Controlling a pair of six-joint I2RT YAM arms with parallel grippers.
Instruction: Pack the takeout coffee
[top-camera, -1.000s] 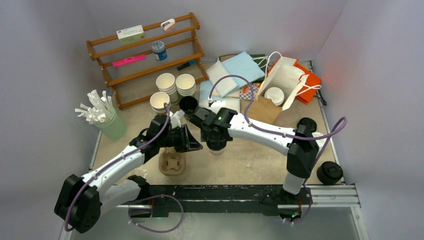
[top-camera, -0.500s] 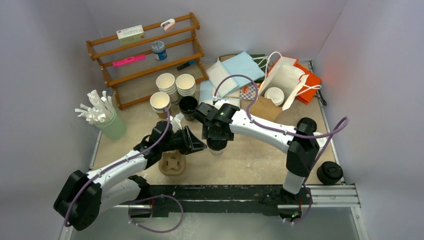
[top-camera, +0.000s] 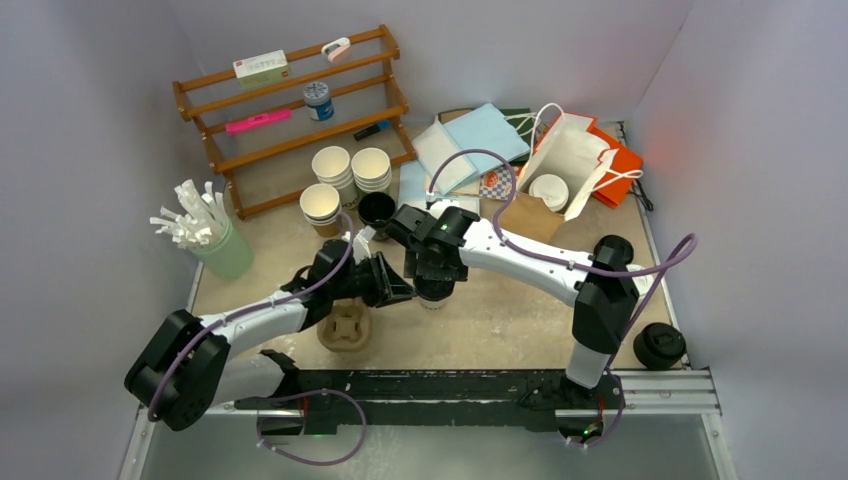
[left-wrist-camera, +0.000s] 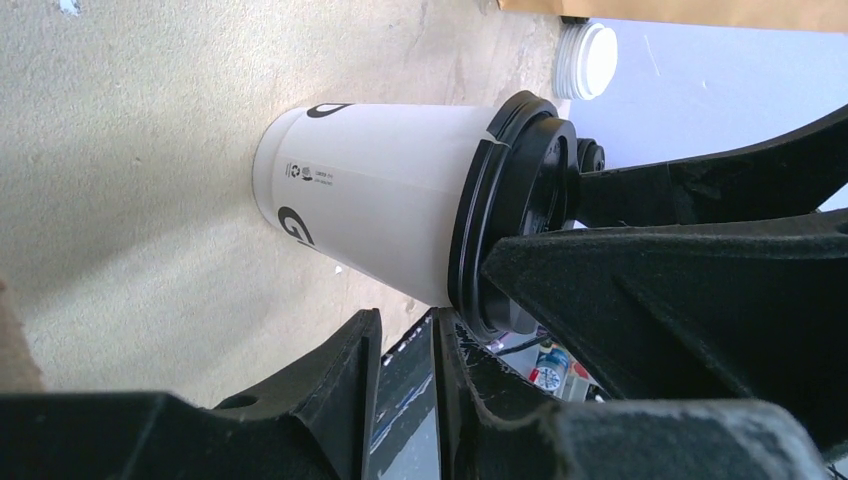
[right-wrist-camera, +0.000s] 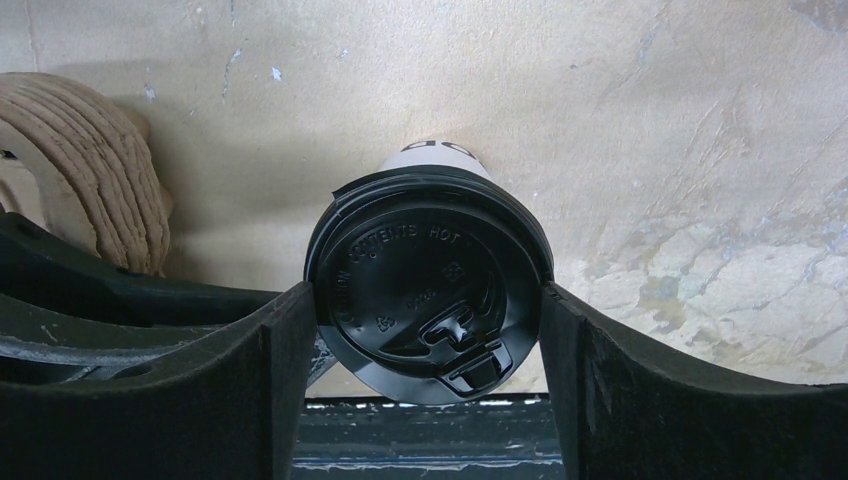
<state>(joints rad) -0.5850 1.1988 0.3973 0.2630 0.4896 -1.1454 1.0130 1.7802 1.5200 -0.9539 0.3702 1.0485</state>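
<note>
A white paper coffee cup (left-wrist-camera: 370, 200) with a black plastic lid (right-wrist-camera: 425, 280) stands upright on the table, near the middle in the top view (top-camera: 432, 298). My right gripper (right-wrist-camera: 428, 330) is shut on the lid from above, one finger on each side; it also shows in the top view (top-camera: 432, 280). My left gripper (left-wrist-camera: 405, 325) is empty, its fingers almost together, just left of the cup near the lid rim (top-camera: 398, 290). Lidless kraft-brown cups (top-camera: 320, 203) stand behind. A white-lidded cup (top-camera: 548, 190) sits in the open brown paper bag (top-camera: 522, 222).
The brown pulp cup tray (top-camera: 345, 328) lies under my left arm and shows in the right wrist view (right-wrist-camera: 90, 160). An all-black cup (top-camera: 377, 210), cup stacks (top-camera: 352, 168), a green cup of stirrers (top-camera: 215, 245), a wooden rack (top-camera: 290, 110) and black lids (top-camera: 659, 345) stand around.
My left gripper has moved right, up to the cup, and its fingers have stayed almost together. My right gripper and the cup have stayed in place.
</note>
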